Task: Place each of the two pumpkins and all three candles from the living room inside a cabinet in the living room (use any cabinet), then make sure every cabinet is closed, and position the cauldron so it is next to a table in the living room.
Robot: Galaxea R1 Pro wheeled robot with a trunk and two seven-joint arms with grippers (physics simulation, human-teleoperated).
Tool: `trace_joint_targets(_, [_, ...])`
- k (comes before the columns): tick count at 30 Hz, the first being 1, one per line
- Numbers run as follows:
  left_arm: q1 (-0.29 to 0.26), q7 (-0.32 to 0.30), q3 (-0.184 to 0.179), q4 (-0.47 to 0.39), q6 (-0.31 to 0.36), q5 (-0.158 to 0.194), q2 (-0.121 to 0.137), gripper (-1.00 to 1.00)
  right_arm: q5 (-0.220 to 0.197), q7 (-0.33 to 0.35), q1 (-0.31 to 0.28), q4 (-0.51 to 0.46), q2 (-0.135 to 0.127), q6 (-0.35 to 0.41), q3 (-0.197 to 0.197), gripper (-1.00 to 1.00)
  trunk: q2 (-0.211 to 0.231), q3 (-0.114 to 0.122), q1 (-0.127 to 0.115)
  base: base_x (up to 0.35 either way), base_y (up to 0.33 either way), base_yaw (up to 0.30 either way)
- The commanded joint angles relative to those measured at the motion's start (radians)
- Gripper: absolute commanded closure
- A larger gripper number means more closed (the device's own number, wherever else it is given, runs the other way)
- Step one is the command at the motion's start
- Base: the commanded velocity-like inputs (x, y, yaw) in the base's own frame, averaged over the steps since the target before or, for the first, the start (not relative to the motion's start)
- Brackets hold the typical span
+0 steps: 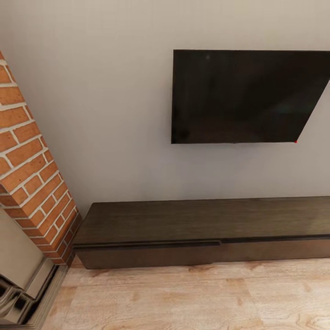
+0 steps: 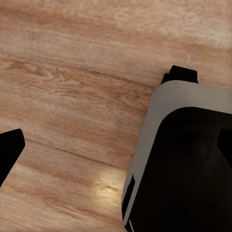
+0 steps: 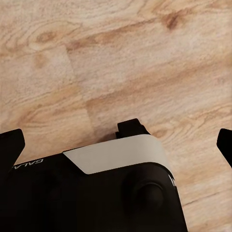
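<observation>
The cabinet, a long low dark-brown unit, stands against the grey wall ahead of me. Its flat fronts look pushed in, with a small step where two of them meet. The pumpkins, candles, cauldron and table are out of view. My left gripper hangs over the wooden floor; one black fingertip shows at the frame's edge, and nothing is between the fingers. My right gripper is open, its two black fingertips far apart and holding nothing, above the floor and my own base.
A black television hangs on the wall above the cabinet. A red brick chimney with a stone-coloured fireplace fills the left side. Light wooden floor lies in front. My grey-and-black base sits under both wrists.
</observation>
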Motion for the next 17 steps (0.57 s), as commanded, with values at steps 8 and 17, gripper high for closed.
trace_joint_targets(8, [0.0, 0.001, 0.002, 0.0, 0.0, 0.006, 0.0, -1.0, -0.009, 0.0, -0.001, 0.004, 0.001, -0.006, 0.008, -1.0, -0.001, -0.001, 0.0, 0.0, 0.0, 0.0])
trace_joint_targets(17, [0.0, 0.001, 0.002, 0.0, 0.0, 0.006, 0.0, -1.0, -0.009, 0.0, -0.001, 0.004, 0.001, -0.006, 0.008, -1.0, -0.001, -0.001, 0.0, 0.0, 0.0, 0.0])
